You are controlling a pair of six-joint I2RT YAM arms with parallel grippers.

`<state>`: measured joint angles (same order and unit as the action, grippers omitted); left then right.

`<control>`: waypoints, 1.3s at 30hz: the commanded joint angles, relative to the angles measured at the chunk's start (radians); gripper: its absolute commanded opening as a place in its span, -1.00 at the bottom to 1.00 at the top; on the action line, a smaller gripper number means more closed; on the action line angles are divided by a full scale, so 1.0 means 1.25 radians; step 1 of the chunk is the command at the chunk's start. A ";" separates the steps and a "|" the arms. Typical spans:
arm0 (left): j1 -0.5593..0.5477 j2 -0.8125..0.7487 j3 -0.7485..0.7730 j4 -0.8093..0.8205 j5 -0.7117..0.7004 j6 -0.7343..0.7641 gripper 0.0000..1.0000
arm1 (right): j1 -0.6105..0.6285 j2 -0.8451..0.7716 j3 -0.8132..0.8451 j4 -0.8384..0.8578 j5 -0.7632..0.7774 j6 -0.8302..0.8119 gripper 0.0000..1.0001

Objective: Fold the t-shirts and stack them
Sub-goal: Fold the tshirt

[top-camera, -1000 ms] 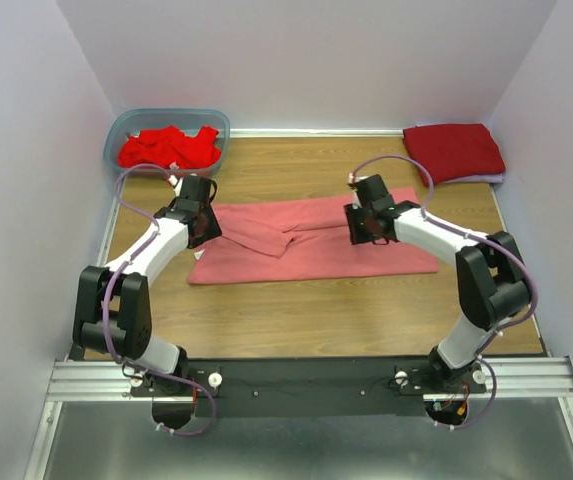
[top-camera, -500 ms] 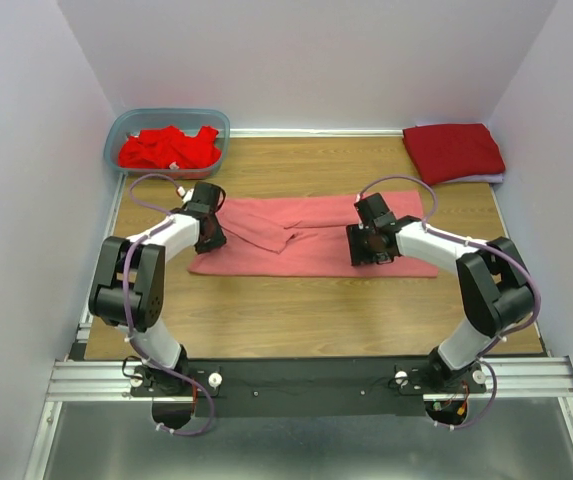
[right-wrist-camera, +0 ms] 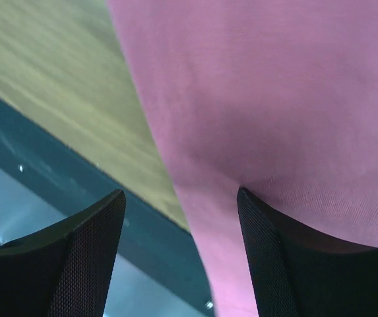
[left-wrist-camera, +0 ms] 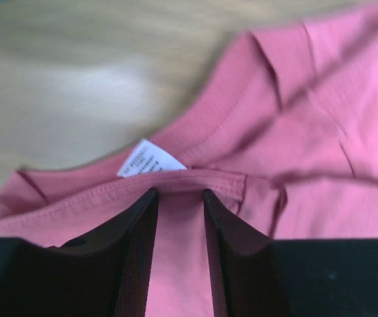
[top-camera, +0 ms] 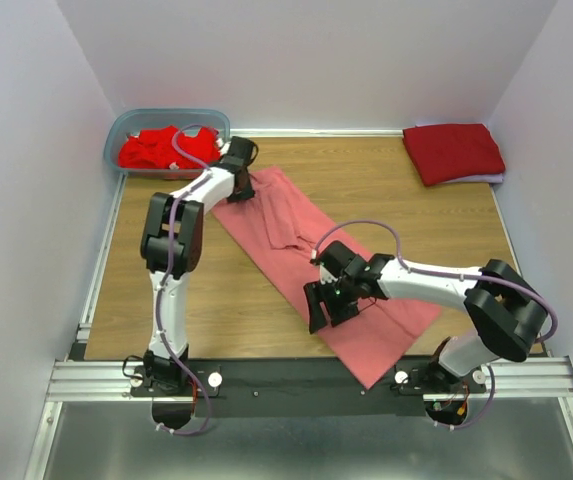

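The flat wooden table [top-camera: 366, 180] carries a salmon-pink cotton t-shirt [top-camera: 276, 215] spread diagonally from the far left toward the near edge (its near end hangs past the wood). A translucent blue-grey plastic tub [top-camera: 114, 135] sits in the far-left corner, and a folded dark crimson t-shirt [top-camera: 453, 152] in the far-right.

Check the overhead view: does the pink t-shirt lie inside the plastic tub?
No, the pink t-shirt lies stretched diagonally across the wooden table, outside the tub.

We see the salmon-pink t-shirt [left-wrist-camera: 320, 119] as soft, matt knit cloth with a ribbed collar [left-wrist-camera: 215, 122]. The tabletop [top-camera: 386, 190] is smooth wood grain with a faint sheen, and the tub [top-camera: 131, 125] is translucent plastic.
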<state>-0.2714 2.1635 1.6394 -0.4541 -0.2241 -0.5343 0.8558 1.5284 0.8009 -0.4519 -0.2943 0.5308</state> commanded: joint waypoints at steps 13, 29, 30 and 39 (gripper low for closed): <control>-0.045 -0.358 -0.019 0.031 -0.173 0.100 0.36 | -0.152 0.111 0.373 -0.080 0.023 -0.178 0.41; -0.047 -0.971 -0.716 0.238 -0.191 0.108 0.84 | -0.239 0.625 0.862 0.015 -0.215 -0.178 -0.27; -0.047 -0.976 -0.725 0.242 -0.184 0.110 0.85 | -0.244 0.647 0.877 0.018 -0.211 -0.176 -0.29; -0.047 -0.965 -0.725 0.266 -0.131 0.146 0.84 | -0.357 0.801 0.984 0.100 -0.151 -0.082 -0.29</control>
<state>-0.3275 0.9668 0.7223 -0.1776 -0.4294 -0.3916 0.4904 2.4619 1.9934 -0.3874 -0.5583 0.3790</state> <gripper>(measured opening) 0.922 0.348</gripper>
